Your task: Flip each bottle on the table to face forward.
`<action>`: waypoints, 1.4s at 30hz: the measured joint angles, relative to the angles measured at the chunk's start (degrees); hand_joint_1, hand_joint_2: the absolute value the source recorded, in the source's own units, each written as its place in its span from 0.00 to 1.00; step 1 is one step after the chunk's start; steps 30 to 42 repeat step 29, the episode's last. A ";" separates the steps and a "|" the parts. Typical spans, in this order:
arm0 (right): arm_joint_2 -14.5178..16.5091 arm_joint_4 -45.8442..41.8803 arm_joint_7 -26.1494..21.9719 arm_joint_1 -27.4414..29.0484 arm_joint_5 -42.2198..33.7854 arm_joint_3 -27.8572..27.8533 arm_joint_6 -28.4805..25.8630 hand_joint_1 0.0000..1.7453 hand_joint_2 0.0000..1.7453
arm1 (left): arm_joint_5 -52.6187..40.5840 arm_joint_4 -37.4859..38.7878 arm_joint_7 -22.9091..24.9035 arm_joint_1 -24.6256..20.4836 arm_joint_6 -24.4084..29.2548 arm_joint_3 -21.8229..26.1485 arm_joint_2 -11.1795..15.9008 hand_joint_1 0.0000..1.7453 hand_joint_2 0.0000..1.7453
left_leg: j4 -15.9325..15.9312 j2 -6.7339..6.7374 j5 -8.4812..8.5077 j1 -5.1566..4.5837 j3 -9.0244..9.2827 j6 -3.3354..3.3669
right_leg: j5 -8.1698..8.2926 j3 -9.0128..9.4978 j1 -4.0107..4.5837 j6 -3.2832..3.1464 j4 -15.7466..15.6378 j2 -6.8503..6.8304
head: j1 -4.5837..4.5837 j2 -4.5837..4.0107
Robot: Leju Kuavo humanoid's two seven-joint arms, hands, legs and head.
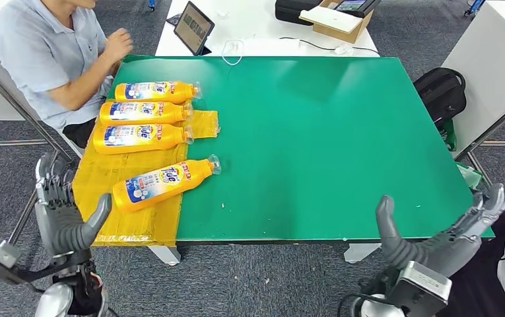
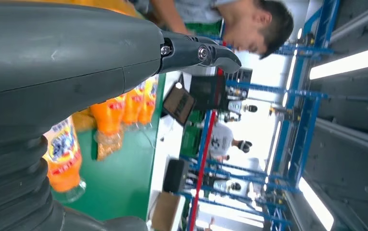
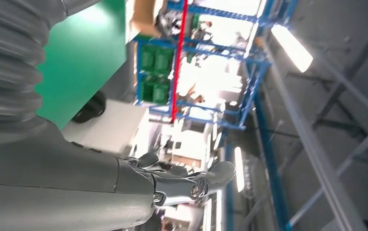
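Several orange Tide bottles lie on their sides on a yellow mat (image 1: 104,173) at the left of the green table (image 1: 322,139). Three of them, the far bottle (image 1: 155,91), the second bottle (image 1: 145,112) and the third bottle (image 1: 142,137), form a row with labels up. The nearest bottle (image 1: 164,183) lies tilted, label up, cap toward the right. My left hand (image 1: 61,212) hovers open above the table's front left corner, close to the nearest bottle (image 2: 62,154). My right hand (image 1: 444,231) is open off the front right edge, holding nothing.
A person in a light blue shirt (image 1: 41,49) sits at the far left corner, a hand raised near the bottles. A tablet (image 1: 193,26), cables and a box (image 1: 338,20) lie on the white table behind. A black backpack (image 1: 441,92) stands on the floor at the right.
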 joint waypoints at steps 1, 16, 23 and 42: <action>0.01 0.21 -0.01 0.30 -0.05 -0.50 0.01 0.00 1.00 | -0.30 -0.29 -0.23 0.60 0.15 0.24 -0.21 0.00 1.00 | 0.00 0.00 -0.01 0.00 0.00 0.00 | -0.02 0.00 0.00 0.01 0.00 0.00 | 0.00 0.00; -0.57 9.01 -0.01 3.63 -4.82 3.23 0.04 0.00 1.00 | -3.00 -3.14 -2.51 6.19 0.75 1.67 -3.23 0.00 1.00 | -0.01 -0.03 -0.01 0.01 0.01 0.00 | -0.08 0.03 0.00 0.06 0.00 0.00 | -0.01 0.00; -2.83 14.33 0.00 3.90 -8.06 7.76 0.04 0.00 1.00 | -4.34 -3.81 -2.51 7.00 -2.59 1.84 -3.49 0.00 1.00 | -0.02 -0.04 -0.01 0.01 0.01 0.00 | -0.09 0.04 0.00 0.07 0.00 0.00 | -0.01 0.00; -4.65 18.00 -0.01 3.22 -9.05 11.29 0.04 0.00 1.00 | -5.10 -3.81 -2.49 7.25 -4.29 1.55 -3.49 0.00 1.00 | -0.01 -0.04 -0.01 0.00 0.02 0.00 | -0.09 0.04 0.00 0.07 0.00 0.00 | -0.01 0.00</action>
